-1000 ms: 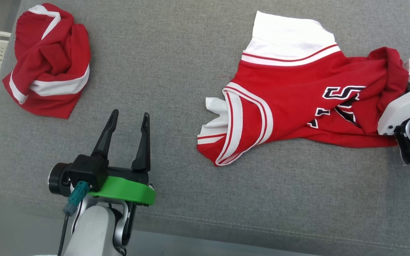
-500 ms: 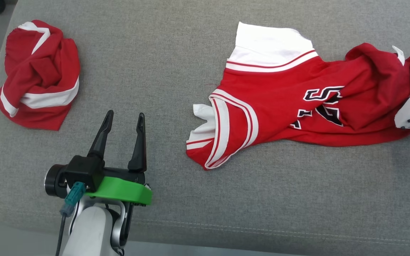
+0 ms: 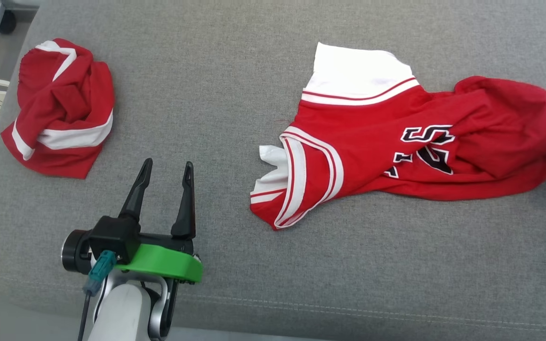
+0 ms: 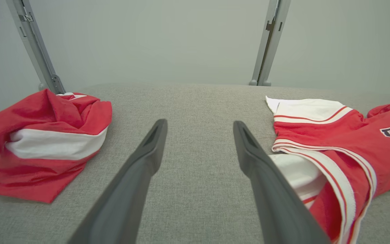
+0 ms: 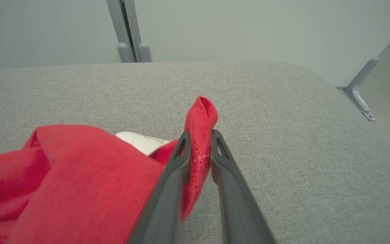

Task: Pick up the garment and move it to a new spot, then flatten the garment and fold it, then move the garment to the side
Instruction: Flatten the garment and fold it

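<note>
Overhead, saw the red jersey (image 3: 396, 142) lying stretched on the grey cushion (image 3: 216, 71), right of centre, and a second red garment (image 3: 59, 109) bunched at far left. Noticed the left hand (image 3: 168, 163) between them, touching neither. Along the left wrist, found its fingers spread wide and empty. Along the right wrist, found the right hand (image 5: 200, 135) pinching a raised fold of the jersey.

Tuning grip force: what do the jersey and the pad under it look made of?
Jersey: thin, soft knit, probably polyester, matte red with white trim; it creases and drapes limply. Pad: grey woven upholstery fabric, matte, likely cushioned; visible weave, stitched seam, rounded edge.
</note>
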